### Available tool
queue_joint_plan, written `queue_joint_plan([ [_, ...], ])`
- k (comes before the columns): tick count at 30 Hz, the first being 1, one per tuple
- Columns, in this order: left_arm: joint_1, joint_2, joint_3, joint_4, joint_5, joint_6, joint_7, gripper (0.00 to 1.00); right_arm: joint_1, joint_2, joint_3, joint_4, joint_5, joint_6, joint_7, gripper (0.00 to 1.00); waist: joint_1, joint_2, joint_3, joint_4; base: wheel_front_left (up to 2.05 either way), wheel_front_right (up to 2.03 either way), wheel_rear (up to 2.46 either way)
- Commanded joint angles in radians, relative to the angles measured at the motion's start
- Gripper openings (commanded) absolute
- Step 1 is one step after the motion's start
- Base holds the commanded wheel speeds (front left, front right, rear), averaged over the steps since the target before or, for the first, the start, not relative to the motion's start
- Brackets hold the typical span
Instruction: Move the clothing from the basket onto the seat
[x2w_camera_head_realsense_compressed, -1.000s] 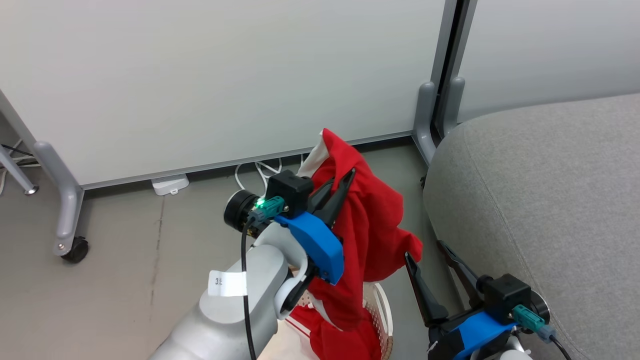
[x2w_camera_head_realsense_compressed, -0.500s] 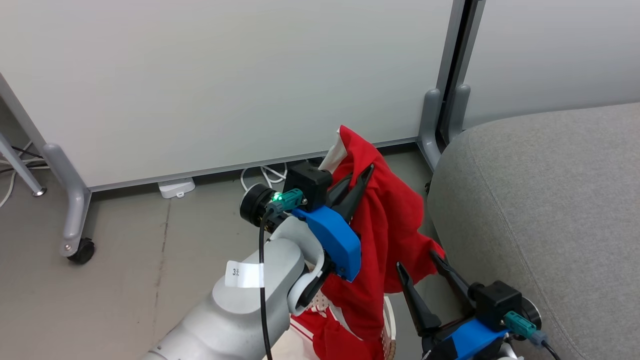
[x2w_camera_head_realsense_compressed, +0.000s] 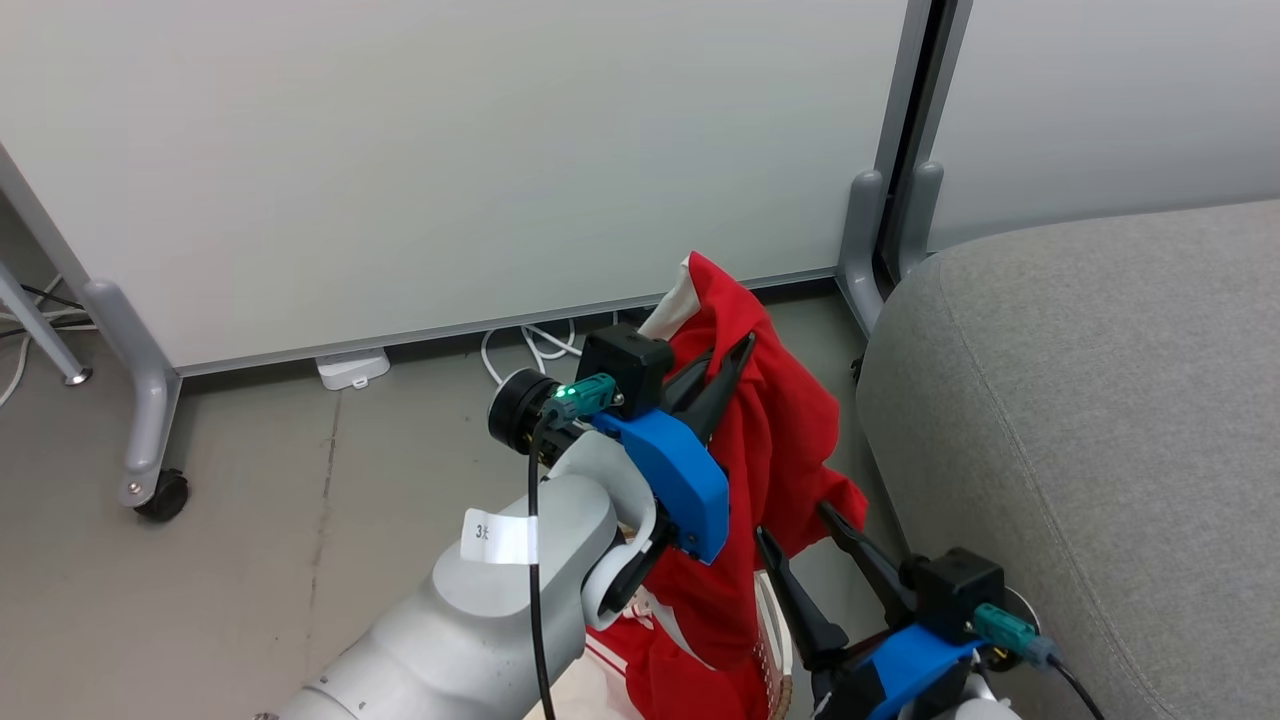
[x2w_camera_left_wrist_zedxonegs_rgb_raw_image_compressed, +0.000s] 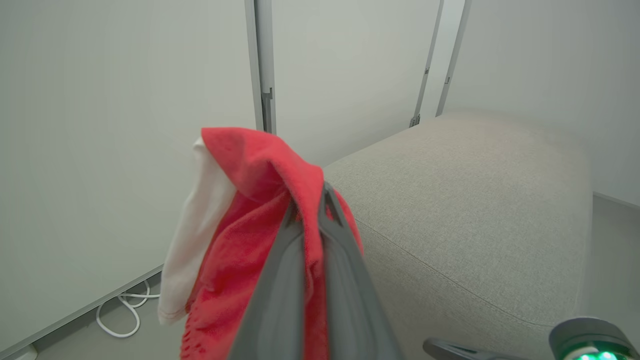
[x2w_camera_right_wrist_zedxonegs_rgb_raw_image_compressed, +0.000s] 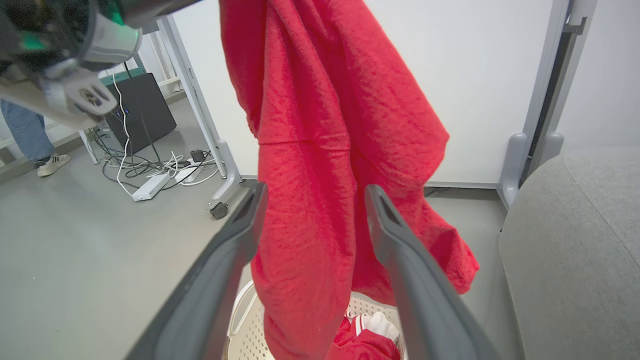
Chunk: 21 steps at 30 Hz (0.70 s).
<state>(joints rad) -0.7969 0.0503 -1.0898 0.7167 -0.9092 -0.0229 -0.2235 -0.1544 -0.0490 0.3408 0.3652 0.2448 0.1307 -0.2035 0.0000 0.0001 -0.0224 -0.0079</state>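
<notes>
At the bottom middle of the head view, the basket (x2w_camera_head_realsense_compressed: 768, 640) is mostly hidden behind the red clothing (x2w_camera_head_realsense_compressed: 770, 440) and the pale arm (x2w_camera_head_realsense_compressed: 500, 620), and the bottom edge cuts it off. The seat (x2w_camera_head_realsense_compressed: 1080, 400) runs off the right edge. The arm's white label (x2w_camera_head_realsense_compressed: 497, 537) is too small to read. In the right wrist view, the left edge cuts off a person (x2w_camera_right_wrist_zedxonegs_rgb_raw_image_compressed: 25, 135) above the leg.

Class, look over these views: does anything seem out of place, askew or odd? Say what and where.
Nothing is damaged or spilled. The red garment hangs bunched and lopsided from the shut left pincer, its lower end reaching into the basket. Loose white cables trail on the floor below the partition.
</notes>
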Motion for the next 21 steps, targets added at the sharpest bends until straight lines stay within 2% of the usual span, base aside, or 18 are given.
queue_joint_plan([
  [1,-0.015,0.0,-0.005,0.003,-0.005,0.003,-0.009,0.0,-0.017,-0.002,0.005,0.006,0.018,0.0,-0.001,1.0,0.0,-0.0001,0.001,0.0,0.0,0.0,0.0],
  [8,-0.032,0.0,-0.04,0.007,-0.038,0.009,-0.015,0.0,-0.11,-0.002,0.074,0.114,0.074,0.0,-0.007,1.0,0.0,-0.0001,0.004,0.004,0.0,0.0,0.0],
  [14,-0.048,0.001,-0.076,0.002,-0.067,0.014,-0.019,0.0,-0.222,-0.003,0.152,0.255,0.095,0.0,-0.02,1.0,0.0,-0.0001,0.009,0.014,0.0,0.0,0.0],
  [21,-0.058,0.001,-0.108,-0.005,-0.09,0.015,-0.024,0.0,-0.306,-0.002,0.177,0.371,0.096,0.0,-0.038,1.0,0.0,-0.0001,0.01,0.026,0.0,0.0,0.0],
])
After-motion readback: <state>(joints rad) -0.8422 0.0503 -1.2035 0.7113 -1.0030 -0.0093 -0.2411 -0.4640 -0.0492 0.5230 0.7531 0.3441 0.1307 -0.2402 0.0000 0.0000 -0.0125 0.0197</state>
